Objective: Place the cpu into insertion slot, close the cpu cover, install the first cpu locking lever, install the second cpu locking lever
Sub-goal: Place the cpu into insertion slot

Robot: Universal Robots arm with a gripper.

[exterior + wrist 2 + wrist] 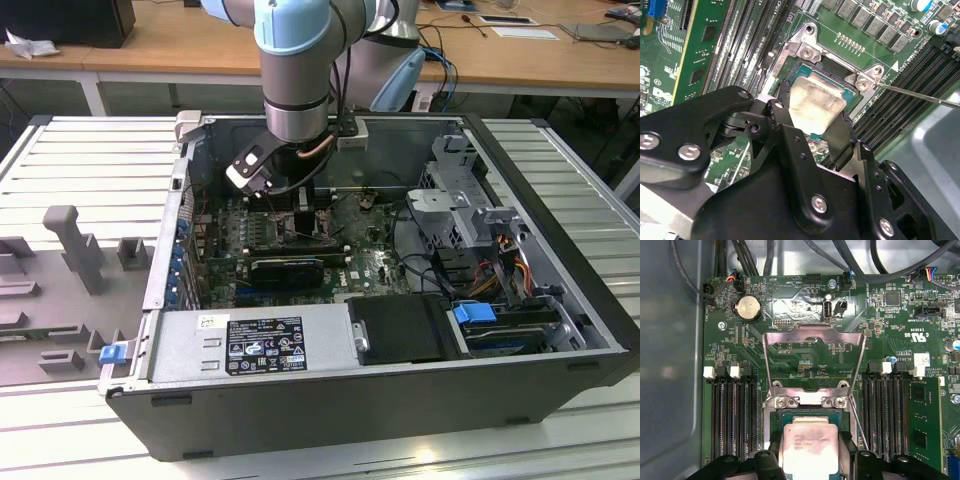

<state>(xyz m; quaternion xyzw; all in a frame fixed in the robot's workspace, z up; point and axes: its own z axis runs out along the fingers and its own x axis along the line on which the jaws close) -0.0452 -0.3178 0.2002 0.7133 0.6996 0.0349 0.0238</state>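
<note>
The small pale square cpu [815, 107] sits over the square black-framed insertion slot [790, 75], between the jaws of the gripper [812, 125]. The thin silvery cpu cover [812, 334] stands open at one edge of that slot; long black memory slots [735, 415] flank the slot on two opposite sides.

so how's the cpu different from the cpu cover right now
The cpu is a solid pale square with print on its face; the cpu cover is a silvery frame with a cut-out centre showing green board through it. The cpu sits over the insertion slot between the gripper's fingers; the cpu cover is swung open away from it, untouched. Both are roughly socket-sized metallic squares.
</note>
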